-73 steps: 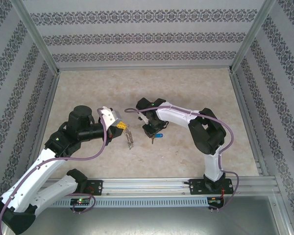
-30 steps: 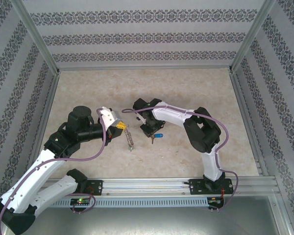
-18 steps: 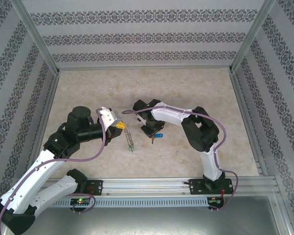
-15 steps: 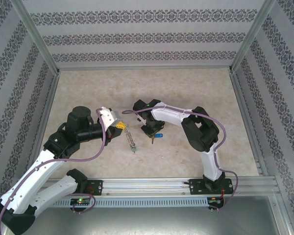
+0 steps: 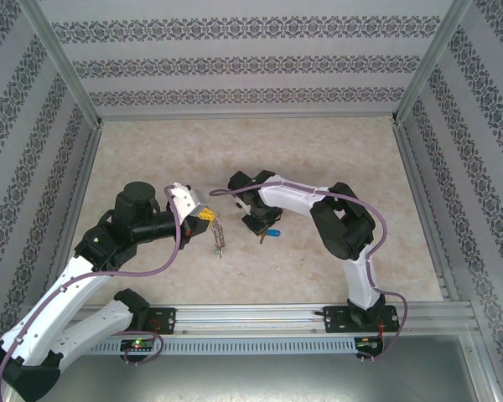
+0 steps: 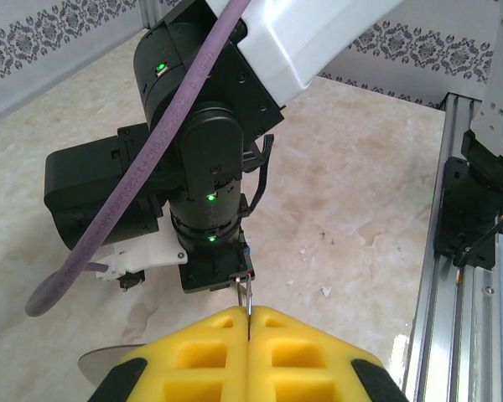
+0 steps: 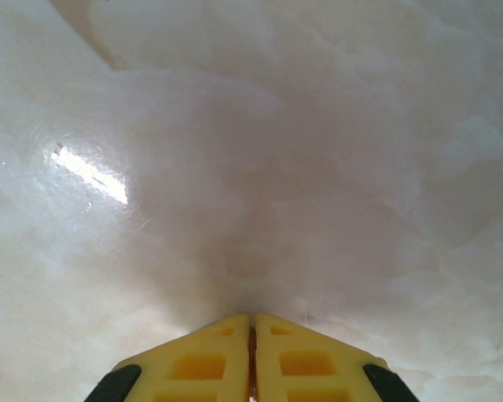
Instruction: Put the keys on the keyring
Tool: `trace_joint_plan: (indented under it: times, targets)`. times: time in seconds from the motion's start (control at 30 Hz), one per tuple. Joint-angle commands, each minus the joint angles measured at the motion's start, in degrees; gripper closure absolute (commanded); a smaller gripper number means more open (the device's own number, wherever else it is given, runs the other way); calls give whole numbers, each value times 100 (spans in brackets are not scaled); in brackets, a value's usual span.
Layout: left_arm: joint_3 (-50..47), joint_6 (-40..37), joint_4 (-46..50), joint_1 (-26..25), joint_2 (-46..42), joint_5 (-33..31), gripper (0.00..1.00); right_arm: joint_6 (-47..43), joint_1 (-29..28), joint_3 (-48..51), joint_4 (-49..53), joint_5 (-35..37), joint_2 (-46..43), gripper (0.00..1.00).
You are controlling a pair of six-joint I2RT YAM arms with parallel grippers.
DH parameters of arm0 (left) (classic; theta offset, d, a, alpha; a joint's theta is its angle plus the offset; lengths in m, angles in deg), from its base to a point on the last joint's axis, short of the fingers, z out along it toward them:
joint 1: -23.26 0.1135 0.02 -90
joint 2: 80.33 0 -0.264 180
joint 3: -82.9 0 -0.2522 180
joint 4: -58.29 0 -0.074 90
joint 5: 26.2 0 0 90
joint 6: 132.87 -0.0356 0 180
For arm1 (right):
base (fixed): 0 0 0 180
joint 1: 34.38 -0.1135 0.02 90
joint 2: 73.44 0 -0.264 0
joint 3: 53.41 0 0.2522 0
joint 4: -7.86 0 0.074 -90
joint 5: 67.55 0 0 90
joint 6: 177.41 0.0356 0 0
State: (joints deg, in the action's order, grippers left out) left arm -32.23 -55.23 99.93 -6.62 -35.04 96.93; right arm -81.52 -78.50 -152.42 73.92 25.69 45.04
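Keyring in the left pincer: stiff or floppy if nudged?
Probably floppy: the keyring looks like coiled wire, clamped in the left pincer. Held by one end, it would likely pivot or swing when pushed.

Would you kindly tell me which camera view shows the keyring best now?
The top external view: the keyring shows along its whole length, held at one end by the left gripper, against the table. In the left wrist view, a thin metal sliver, likely part of it, pokes between the shut fingers.
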Motion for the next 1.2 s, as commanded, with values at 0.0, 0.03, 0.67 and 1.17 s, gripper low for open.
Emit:
trace_joint_plan:
  times: [0.0,0.03,0.67,1.17]
  targets:
    - [52,-56,16,60,-61,61,100,27,14,106,106,145,-232,90]
    - [51,-47,10,56,-56,64,100,24,10,114,99,157,-287,89]
    - [258,-160,-156,55,199,710,100,-493,-294,1657,-1999,-179,-3109,100]
    - [393,-80,-799,54,359,1422,100,-1033,-578,3530,-4535,-1089,-6425,100]
